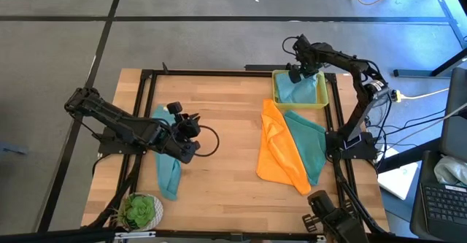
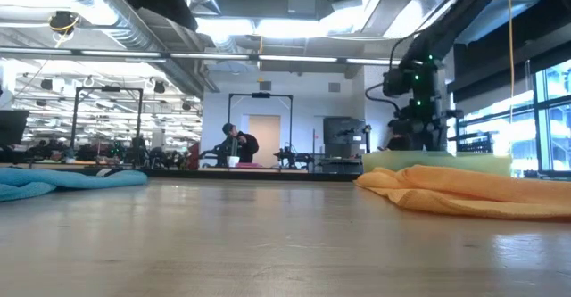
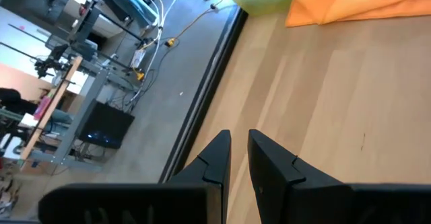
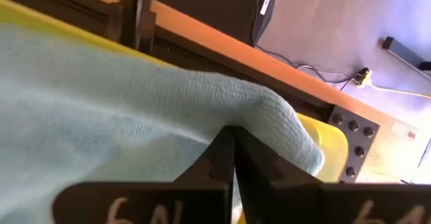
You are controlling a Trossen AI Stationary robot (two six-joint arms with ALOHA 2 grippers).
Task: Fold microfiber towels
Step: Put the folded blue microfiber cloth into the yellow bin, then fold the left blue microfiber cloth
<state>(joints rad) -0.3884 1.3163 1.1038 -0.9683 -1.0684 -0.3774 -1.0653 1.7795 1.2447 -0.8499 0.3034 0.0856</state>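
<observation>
The right gripper (image 1: 297, 73) is clenched on a nubby light blue towel (image 4: 121, 123) inside the yellow plastic tray (image 1: 300, 103) at the table's far right corner. The left gripper (image 3: 237, 158), nearly closed and empty, hovers over bare wood beside a crumpled teal towel (image 1: 168, 171).

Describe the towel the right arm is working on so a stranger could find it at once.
Start at the yellow plastic tray at the table's far right corner. Inside it lies a light blue towel, with the right tool shut on its edge. Unlike the orange towel and teal towel, it sits in the tray, not on wood.
</observation>
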